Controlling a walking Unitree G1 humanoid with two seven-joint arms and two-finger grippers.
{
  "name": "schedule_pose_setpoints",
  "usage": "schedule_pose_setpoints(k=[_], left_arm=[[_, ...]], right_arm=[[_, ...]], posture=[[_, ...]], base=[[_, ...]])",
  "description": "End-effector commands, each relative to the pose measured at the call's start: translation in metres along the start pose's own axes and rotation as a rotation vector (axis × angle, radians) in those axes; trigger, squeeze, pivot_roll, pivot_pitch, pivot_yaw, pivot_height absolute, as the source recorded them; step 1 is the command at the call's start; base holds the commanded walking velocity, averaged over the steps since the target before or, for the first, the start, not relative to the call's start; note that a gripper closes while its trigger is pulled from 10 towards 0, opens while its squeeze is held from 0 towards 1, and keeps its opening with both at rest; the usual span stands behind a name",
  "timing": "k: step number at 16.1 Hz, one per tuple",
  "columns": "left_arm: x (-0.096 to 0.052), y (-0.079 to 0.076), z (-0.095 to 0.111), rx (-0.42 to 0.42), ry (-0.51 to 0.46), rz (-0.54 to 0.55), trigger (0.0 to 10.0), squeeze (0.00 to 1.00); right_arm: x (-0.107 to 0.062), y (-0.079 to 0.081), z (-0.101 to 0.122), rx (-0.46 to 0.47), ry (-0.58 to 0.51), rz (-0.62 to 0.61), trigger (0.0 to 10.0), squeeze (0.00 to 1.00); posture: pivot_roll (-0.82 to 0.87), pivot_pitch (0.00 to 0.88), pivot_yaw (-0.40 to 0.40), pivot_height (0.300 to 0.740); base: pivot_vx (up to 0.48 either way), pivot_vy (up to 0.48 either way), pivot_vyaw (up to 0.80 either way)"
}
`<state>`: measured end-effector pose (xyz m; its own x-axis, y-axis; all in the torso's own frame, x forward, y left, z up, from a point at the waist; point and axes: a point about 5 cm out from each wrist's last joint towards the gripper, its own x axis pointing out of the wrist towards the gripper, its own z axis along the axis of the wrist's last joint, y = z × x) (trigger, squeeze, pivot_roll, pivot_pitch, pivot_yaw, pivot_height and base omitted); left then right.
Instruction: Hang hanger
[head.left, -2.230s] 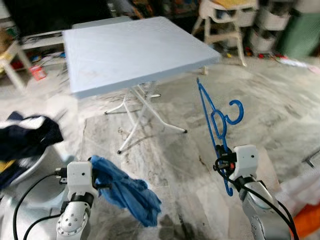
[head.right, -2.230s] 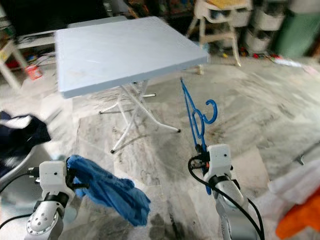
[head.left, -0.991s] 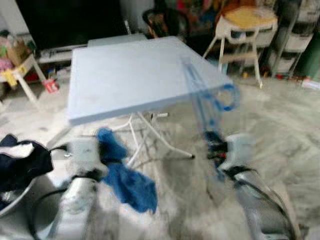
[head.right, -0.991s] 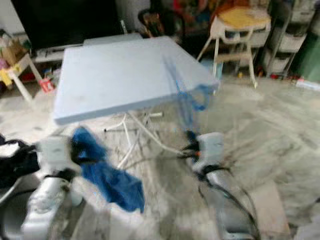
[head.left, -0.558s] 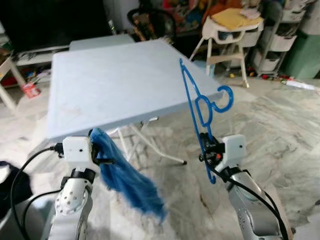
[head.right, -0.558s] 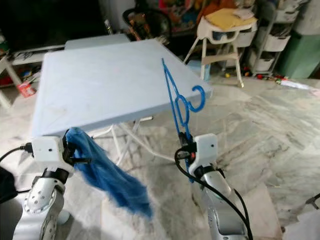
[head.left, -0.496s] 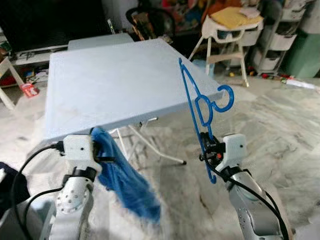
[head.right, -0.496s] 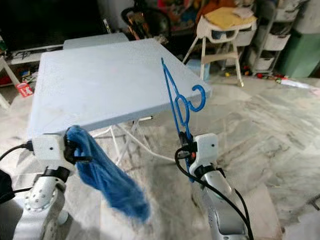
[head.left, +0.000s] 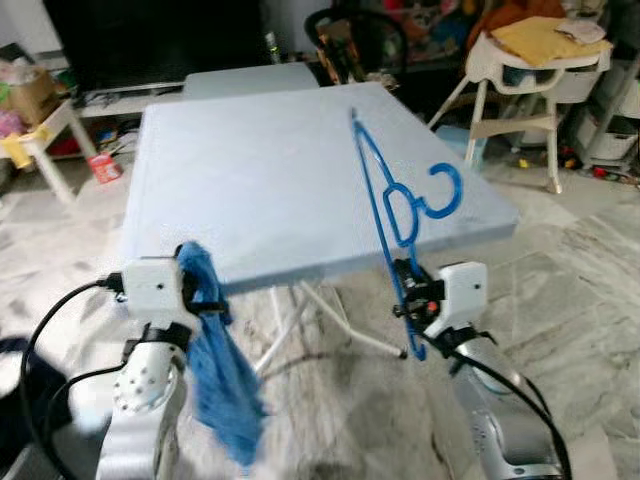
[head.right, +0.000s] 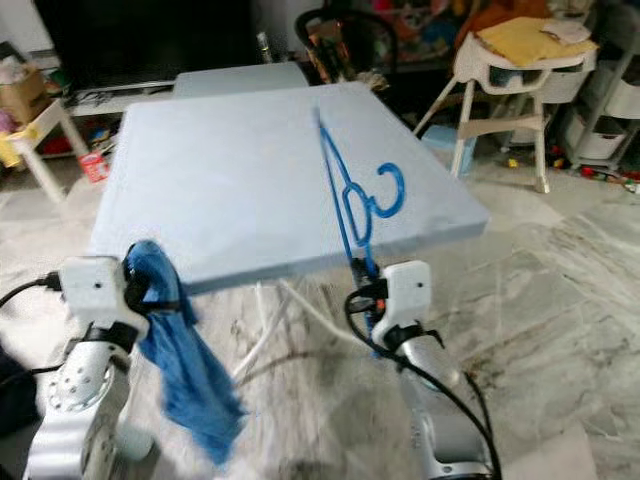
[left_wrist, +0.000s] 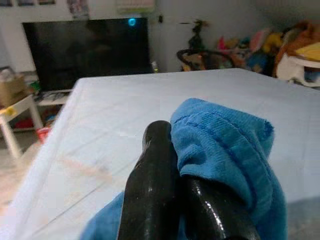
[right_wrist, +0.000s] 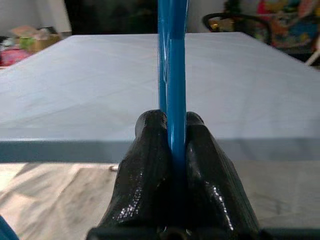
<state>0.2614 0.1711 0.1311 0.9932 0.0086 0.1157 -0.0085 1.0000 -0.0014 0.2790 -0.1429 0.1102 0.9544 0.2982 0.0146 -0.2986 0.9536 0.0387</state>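
Note:
A blue plastic hanger (head.left: 395, 200) stands upright, its hook pointing right, with my right gripper (head.left: 408, 298) shut on its lower bar just before the near edge of the light blue folding table (head.left: 260, 180). The right wrist view has both black fingers (right_wrist: 150, 170) clamped on the blue hanger bar (right_wrist: 172, 95). My left gripper (head.left: 205, 300) is shut on a blue cloth (head.left: 220, 380) that hangs down below it, in front of the table's near left corner. In the left wrist view the blue cloth (left_wrist: 225, 145) wraps over the fingers (left_wrist: 155, 185).
A dark TV (head.left: 150, 40) and low shelf stand behind the table. A white high chair (head.left: 540, 60) stands at the back right, a small white stool (head.left: 50, 130) at the back left. Marble floor (head.left: 570, 270) lies around the table's white legs (head.left: 300, 320).
The view has shifted closer to the table, which now spreads out just ahead of both grippers. The hanger and the cloth stay gripped; the cloth now hangs straighter down.

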Motion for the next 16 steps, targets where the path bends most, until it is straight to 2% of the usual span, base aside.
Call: schedule_pose_setpoints(k=[1, 4, 11, 16], left_arm=[[0.002, -0.004, 0.005, -0.008, -0.022, -0.019, 10.0, 0.0], [0.003, -0.004, 0.006, -0.011, -0.025, -0.021, 10.0, 0.0], [0.01, -0.008, 0.025, 0.006, -0.094, -0.011, 10.0, 0.0], [0.006, -0.005, 0.017, 0.025, -0.057, 0.041, 10.0, 0.0]], right_arm=[[-0.002, -0.007, 0.0, 0.011, -0.001, -0.028, 10.0, 0.0], [0.0, -0.009, -0.003, 0.049, 0.021, -0.036, 10.0, 0.0], [0.0, -0.005, -0.006, 0.041, 0.032, -0.012, 10.0, 0.0], [-0.001, -0.002, -0.009, 0.035, 0.043, 0.007, 10.0, 0.0]], posture=[[-0.05, 0.0, 0.045, 0.74], [-0.05, 0.0, 0.046, 0.74], [-0.04, 0.0, 0.035, 0.74], [-0.03, 0.0, 0.03, 0.74]], base=[[0.45, 0.0, 0.0], [0.453, 0.0, -0.28], [0.411, 0.0, 0.0], [0.052, 0.0, 0.0]])
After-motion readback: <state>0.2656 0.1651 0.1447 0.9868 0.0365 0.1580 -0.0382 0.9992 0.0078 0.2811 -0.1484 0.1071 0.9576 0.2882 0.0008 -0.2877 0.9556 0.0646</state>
